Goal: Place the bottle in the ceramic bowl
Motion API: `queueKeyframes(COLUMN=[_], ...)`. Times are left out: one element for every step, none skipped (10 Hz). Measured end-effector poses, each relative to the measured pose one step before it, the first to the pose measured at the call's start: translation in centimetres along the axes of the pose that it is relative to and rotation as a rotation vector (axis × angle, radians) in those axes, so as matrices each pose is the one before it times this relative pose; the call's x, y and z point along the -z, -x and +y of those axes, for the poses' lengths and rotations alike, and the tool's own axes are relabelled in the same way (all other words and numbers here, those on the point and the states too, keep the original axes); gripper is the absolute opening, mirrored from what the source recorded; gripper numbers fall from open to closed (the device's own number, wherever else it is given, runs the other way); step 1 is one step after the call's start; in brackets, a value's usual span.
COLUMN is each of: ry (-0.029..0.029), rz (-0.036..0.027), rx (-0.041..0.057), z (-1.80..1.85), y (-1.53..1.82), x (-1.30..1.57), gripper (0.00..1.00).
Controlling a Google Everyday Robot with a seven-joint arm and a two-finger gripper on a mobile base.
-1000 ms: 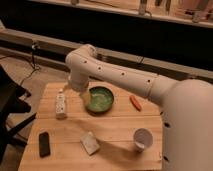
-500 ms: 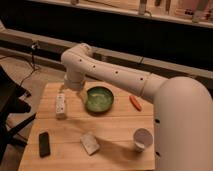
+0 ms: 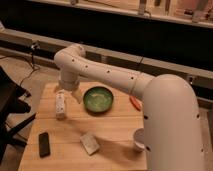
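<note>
The gripper (image 3: 69, 95) hangs high over the pale wooden bench (image 3: 116, 131), jaws spread and holding nothing, well above the far end of the slim white bottle (image 3: 60, 105), which lies flat. The round, glossy green ceramic bowl (image 3: 98, 99) sits near the bottle.

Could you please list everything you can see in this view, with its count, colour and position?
slim white bottle: one, white, left part of the table, left of the bowl.
round glazed ceramic bowl: one, green, back middle of the table.
small elongated orange object: one, orange, right of the bowl.
white cup: one, white, front right.
pale rectangular sponge-like block: one, off-white, front middle.
flat black rectangular device: one, black, front left.
wooden table: one, light brown, centre.
black chair: one, black, left edge.
robot arm: one, white, reaching in from the right.
gripper: one, white, between bottle and bowl.
</note>
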State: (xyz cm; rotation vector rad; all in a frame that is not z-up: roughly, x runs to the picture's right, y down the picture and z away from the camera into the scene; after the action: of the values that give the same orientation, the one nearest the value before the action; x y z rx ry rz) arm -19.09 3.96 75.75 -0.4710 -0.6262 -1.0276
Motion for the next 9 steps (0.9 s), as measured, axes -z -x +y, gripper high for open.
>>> queueKeyframes(ry=[0.00317,-0.00085,0.00150,-0.00258,-0.00136,-0.00010,0.00196,-0.00049,0.00020], rz=[0.00099,-0.00348,-0.00257,-0.00417,-0.00186,-0.00249,-0.00420,-0.00156,-0.00216], rx=[0.00701,0.00993,0.00776,0.00973,0.00485,0.01000,0.01215,0.00501,0.00518], z=[0.197,-0.327,-0.182,-0.253,-0.040,-0.317,-0.194,0.005,-0.049], y=[-0.358,0.102,0.040,-0.080,-0.158,0.101,0.014,-0.174,-0.101], x=[-0.393,-0.291,-0.310,-0.229,-0.225,-0.277,-0.542,-0.341,-0.366], gripper=[0.80,0.80,0.80,0.80,0.80,0.80,0.80,0.80,0.80])
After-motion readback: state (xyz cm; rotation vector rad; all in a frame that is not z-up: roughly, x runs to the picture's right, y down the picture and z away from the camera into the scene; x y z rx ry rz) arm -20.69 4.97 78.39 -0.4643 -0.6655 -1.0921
